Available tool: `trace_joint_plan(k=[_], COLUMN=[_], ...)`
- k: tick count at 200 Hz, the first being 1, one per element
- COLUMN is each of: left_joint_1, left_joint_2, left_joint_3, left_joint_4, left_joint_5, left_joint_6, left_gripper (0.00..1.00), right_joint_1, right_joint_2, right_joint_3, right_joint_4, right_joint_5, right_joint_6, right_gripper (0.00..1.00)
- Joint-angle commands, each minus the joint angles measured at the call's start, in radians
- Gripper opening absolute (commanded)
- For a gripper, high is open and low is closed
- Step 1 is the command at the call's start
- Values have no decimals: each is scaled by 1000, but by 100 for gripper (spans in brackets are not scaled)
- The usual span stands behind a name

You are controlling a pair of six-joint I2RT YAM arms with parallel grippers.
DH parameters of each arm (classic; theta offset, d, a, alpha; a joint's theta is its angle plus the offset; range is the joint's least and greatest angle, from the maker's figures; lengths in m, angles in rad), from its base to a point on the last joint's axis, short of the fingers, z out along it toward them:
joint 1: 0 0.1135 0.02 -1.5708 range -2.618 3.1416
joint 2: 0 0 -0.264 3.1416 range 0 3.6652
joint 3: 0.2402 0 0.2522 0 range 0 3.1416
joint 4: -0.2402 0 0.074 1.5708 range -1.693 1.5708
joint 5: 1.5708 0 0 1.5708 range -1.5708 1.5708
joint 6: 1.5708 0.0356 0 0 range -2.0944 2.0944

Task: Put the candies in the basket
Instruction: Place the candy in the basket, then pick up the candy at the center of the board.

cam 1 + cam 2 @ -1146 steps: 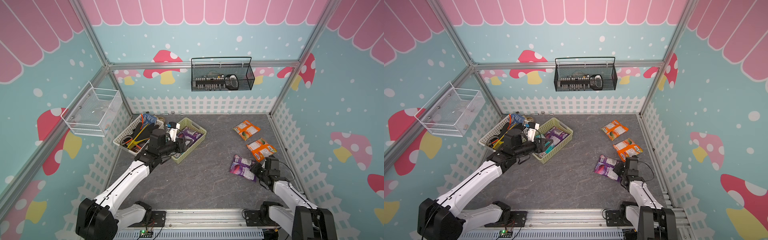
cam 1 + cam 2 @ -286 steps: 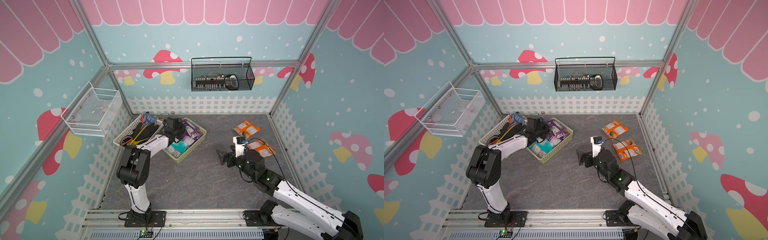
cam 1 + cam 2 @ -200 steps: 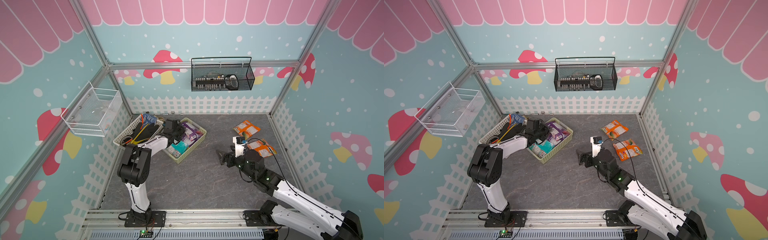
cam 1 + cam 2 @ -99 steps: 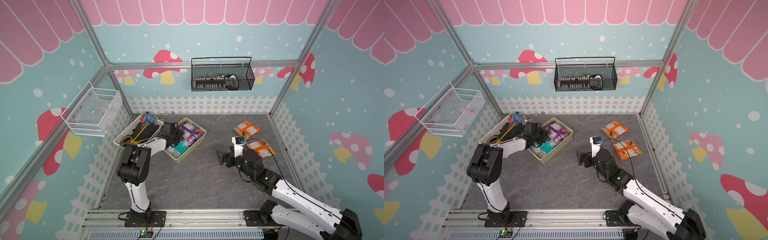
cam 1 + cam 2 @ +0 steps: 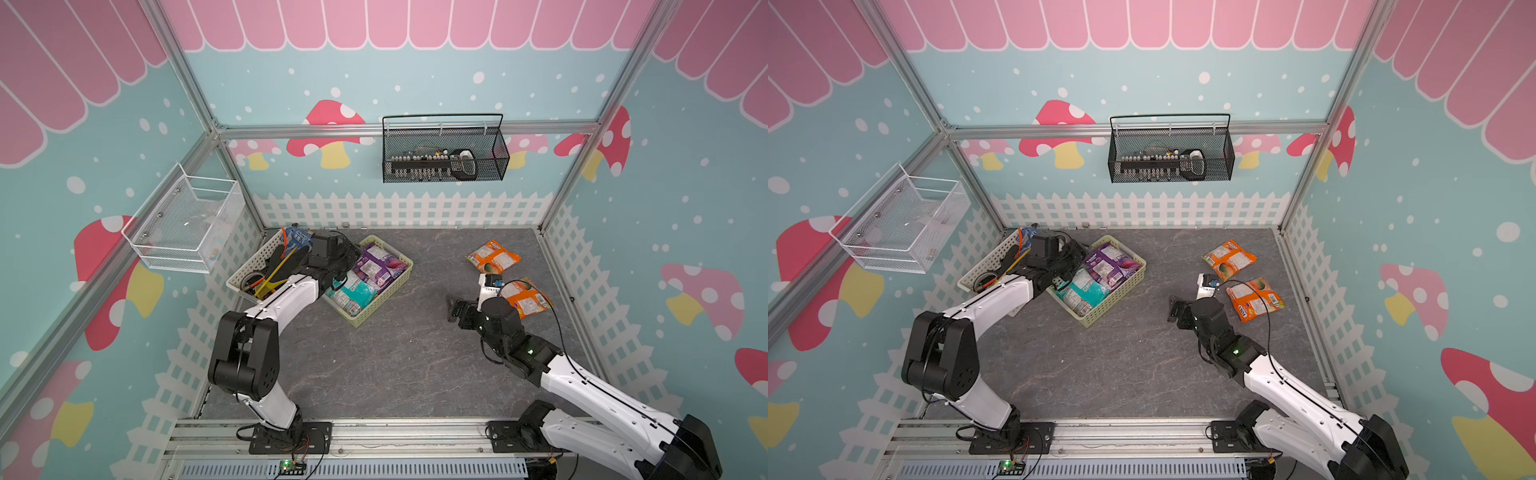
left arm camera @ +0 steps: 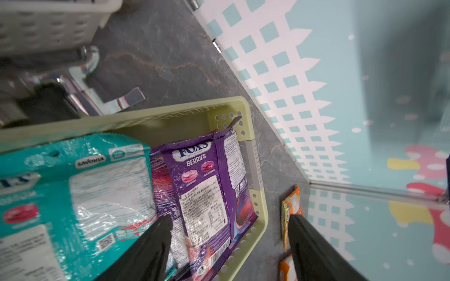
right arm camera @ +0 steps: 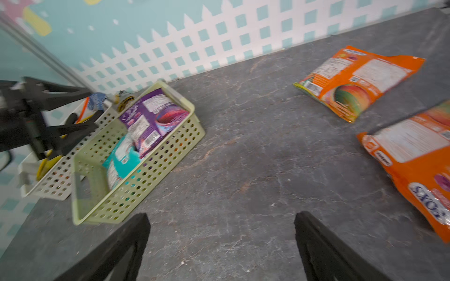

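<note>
Tool (image 6: pixel 227 245) on the left arm is seen spread wide and empty above the basket (image 5: pixel 388 291), where purple and teal candies (image 5: pixel 376 270) lie. It is best lifted straight clear, while the right tool (image 7: pixel 221 248), also spread and empty, is sent to the orange bags (image 5: pixel 524 296) well apart from the basket.

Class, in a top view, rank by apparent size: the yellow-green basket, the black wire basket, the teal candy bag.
1. Black wire basket
2. Yellow-green basket
3. Teal candy bag, partly covered by neighbours.
</note>
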Motion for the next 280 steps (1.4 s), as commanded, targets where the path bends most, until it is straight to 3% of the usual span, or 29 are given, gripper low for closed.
trace_joint_plan(k=[1, 21, 58, 88, 116, 146, 179, 280], left_joint_1=[3, -1, -40, -65, -85, -87, -87, -87], left_joint_2=[-79, -162, -293, -380, -411, -410, -417, -450], left_joint_3=[-29, -75, -147, -210, -250, -251, -254, -264], left_joint_4=[-79, -75, -96, -97, -94, -94, -93, -88], left_joint_5=[-24, 51, 240, 312, 269, 264, 263, 217], left_joint_6=[246, 398, 660, 741, 794, 789, 786, 803], left_gripper=[92, 99, 99, 99, 99, 99, 99, 99], right_joint_1=[-102, -187, -369, -580, -775, -926, -943, -943], right_joint_2=[0, -30, -40, -18, 0, 105, 209, 353], right_joint_3=[-41, -102, -161, -205, -295, -345, -350, -317], right_joint_4=[-53, -39, -8, 59, 213, 414, 532, 521], right_joint_5=[27, 27, -23, -174, -334, -568, -724, -614], right_joint_6=[104, 161, 197, 194, 221, 260, 267, 249], right_gripper=[99, 99, 96, 85, 78, 63, 51, 50])
